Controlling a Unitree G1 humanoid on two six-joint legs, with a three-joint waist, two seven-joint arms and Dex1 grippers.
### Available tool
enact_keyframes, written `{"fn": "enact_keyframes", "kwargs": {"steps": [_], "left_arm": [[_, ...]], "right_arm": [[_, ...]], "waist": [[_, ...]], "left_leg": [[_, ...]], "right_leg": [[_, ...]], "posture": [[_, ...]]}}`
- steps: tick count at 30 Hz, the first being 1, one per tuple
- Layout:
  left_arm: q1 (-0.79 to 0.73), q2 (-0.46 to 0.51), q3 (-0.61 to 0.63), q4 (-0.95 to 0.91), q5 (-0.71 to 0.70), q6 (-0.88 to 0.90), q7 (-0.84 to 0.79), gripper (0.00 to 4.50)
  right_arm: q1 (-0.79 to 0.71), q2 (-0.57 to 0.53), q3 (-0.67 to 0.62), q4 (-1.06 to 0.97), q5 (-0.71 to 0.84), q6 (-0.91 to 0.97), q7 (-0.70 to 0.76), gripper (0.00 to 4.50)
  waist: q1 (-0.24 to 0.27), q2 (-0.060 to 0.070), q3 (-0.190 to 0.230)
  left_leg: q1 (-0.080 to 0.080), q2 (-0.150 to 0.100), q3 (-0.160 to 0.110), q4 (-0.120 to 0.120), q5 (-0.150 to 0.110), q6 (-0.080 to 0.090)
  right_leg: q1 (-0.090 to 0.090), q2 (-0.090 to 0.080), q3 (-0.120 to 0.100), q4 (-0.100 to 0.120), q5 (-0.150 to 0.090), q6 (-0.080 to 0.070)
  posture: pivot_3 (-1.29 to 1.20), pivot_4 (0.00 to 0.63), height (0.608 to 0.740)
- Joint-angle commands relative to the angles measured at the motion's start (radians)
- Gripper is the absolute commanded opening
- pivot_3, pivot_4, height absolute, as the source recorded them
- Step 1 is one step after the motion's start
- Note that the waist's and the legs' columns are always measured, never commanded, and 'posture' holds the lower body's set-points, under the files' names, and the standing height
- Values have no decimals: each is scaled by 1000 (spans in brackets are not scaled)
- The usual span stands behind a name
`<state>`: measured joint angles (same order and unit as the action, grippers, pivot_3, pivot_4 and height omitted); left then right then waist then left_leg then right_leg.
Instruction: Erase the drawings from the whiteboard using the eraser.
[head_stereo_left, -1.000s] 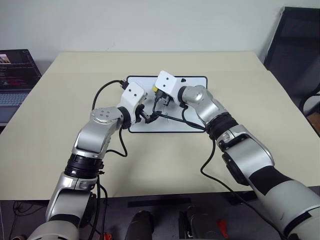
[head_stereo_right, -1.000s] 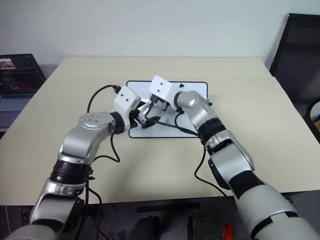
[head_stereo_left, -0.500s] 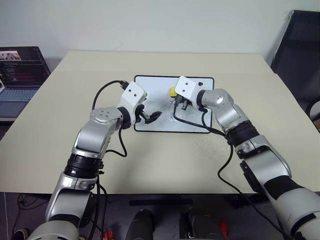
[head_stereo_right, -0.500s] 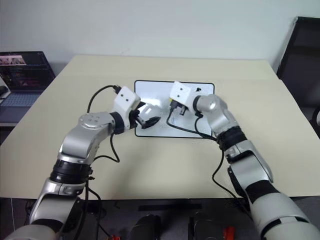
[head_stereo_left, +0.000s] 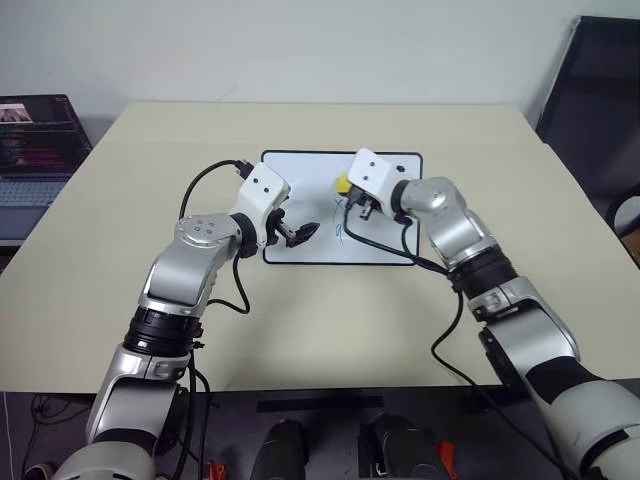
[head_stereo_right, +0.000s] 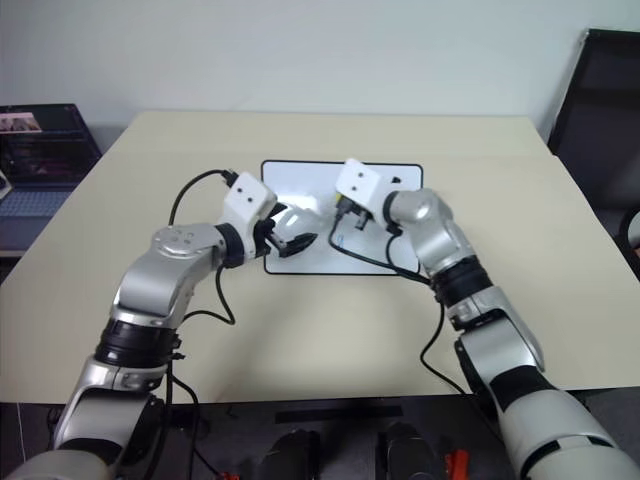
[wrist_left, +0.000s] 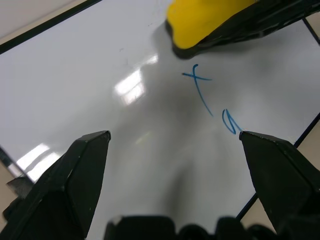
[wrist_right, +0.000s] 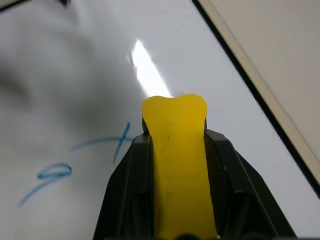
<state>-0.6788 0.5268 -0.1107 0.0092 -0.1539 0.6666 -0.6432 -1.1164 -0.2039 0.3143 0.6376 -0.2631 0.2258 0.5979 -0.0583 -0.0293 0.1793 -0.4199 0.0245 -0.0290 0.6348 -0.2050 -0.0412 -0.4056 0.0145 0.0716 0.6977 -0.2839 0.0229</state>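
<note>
From the head camera, you see the whiteboard (head_stereo_left: 340, 208) lying flat on the beige surface (head_stereo_left: 120, 260), well in from its edges. Your right gripper (head_stereo_left: 350, 196) hangs over the middle of the board with its fingers clenched on the yellow eraser (head_stereo_left: 343, 183). Your left gripper (head_stereo_left: 303, 233) sits over the board's near-left part, pointing toward the right one.

In the left wrist view, your left fingers (wrist_left: 75, 175) are spread wide and hold nothing. Between and beyond them lie the drawings (wrist_left: 207, 97): a blue cross and a loop, with the eraser's tip just beside the cross.

In the right wrist view, the eraser runs lengthwise out along the fingers (wrist_right: 125, 180), its free end over the white board. The blue marks sit just off to one side of that tip, with the cross nearest and the loop further out. Your right arm is plainly the one to act; the coming wipe likely calls for a sideways sweep across those strokes.
</note>
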Motion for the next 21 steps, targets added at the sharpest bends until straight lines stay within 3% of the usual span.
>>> {"fn": "enact_keyframes", "kwargs": {"steps": [1, 6, 11, 21], "left_arm": [[-8, 9, 24, -27, 0, -15, 2, 4500], [-6, 4, 24, -33, 0, -12, 8, 4500], [2, 3, 27, -39, -2, -11, 12, 4500], [-10, -7, 19, -18, -1, -22, 5, 4500]], "right_arm": [[-69, 27, -24, 49, 8, -46, -45, 1014], [-100, 35, -17, 144, 0, -86, -64, 1013], [-69, -30, -17, 162, -15, -86, -55, 1013], [93, -157, -11, -45, -20, -4, 5, 1013]], "waist": [[1, 0, 0], [1, 0, 0], [6, 0, 0], [10, 0, 0]], "left_leg": [[0, 0, 0, -1, 0, 0], [0, 0, 0, -3, 0, 0], [0, -1, 0, -4, 0, 0], [2, -1, 0, -3, 0, 0]], "right_leg": [[0, 0, 0, 0, 0, 0], [0, 0, 0, -2, 0, 0], [0, 0, 0, -2, 0, 0], [2, 0, 0, -1, 0, 0]], "posture": [[0, 150, 740], [0, 150, 740], [0, 150, 740], [0, 150, 740]]}}
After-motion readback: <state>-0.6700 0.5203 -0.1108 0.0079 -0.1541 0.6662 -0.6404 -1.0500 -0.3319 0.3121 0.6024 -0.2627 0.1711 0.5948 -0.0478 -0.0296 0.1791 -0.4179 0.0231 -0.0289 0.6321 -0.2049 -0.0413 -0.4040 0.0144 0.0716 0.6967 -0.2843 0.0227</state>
